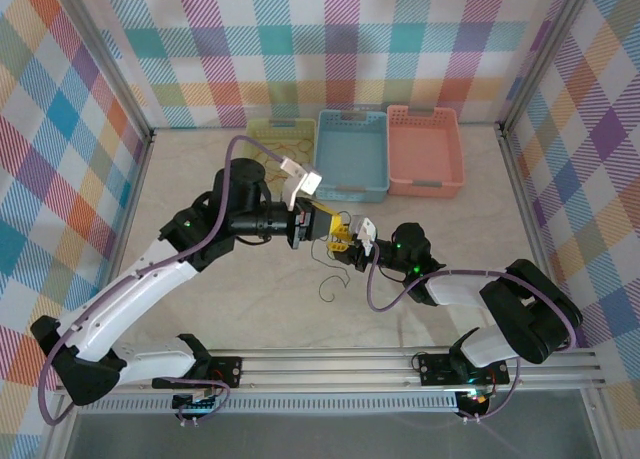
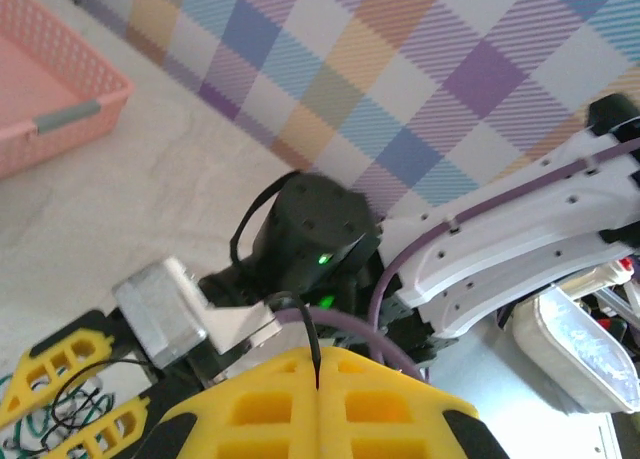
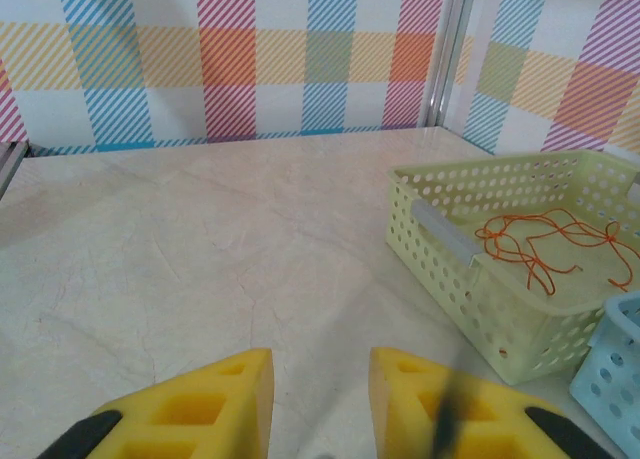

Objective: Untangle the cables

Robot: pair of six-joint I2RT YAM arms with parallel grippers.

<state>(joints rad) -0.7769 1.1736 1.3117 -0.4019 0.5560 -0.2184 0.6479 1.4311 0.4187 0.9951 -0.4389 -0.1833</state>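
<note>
Left gripper [image 2: 316, 379]: I see it clamped on a black cable [image 2: 312, 341], pinched between the closed fingers. Right gripper [image 3: 320, 399]: just opposite, fingers parted; I see a black cable [image 2: 22, 434] looped at its fingertips. Orange cable [image 3: 540, 241]: lying loose in the yellow basket [image 3: 470, 279] on the table [image 3: 200, 239].

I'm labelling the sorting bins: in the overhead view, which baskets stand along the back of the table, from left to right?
yellow-green basket → blue basket → pink basket
</note>
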